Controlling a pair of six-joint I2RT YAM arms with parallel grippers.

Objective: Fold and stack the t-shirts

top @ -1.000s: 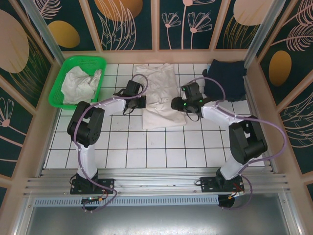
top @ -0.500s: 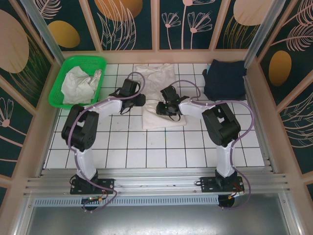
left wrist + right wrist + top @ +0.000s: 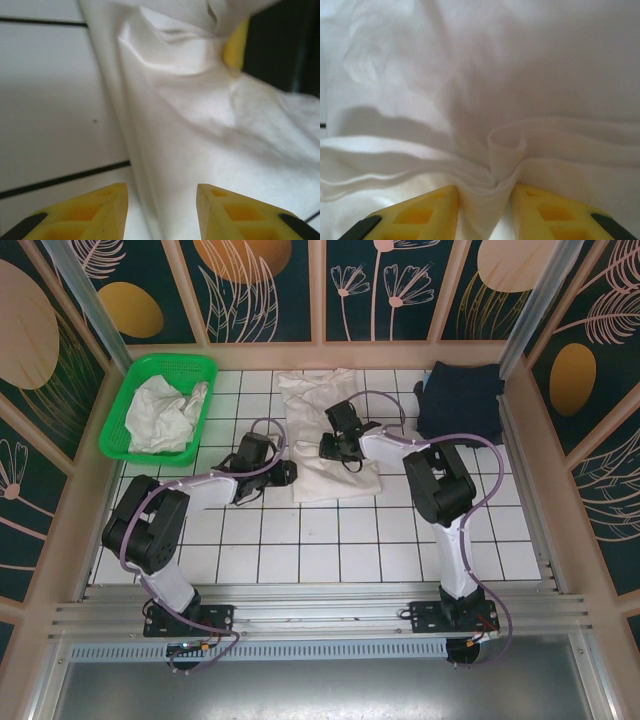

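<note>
An off-white t-shirt lies spread on the white tiles at the middle back. My right gripper sits on its centre, shut on a bunched fold of the shirt's fabric that rises between the yellow fingers. My left gripper moves low over the tiles at the shirt's lower left edge. In the left wrist view its jaws stand open, with the shirt's edge lying between and ahead of them, unpinched. A dark navy t-shirt lies folded at the back right.
A green mesh basket at the back left holds crumpled white t-shirts. Patterned walls close in the back and both sides. Bare tiles stretch in front of the shirt toward the arm bases.
My left gripper has opened, letting go of the shirt's edge, and drawn back toward the near left. My right gripper has closed on fabric and moved left onto the shirt's middle.
</note>
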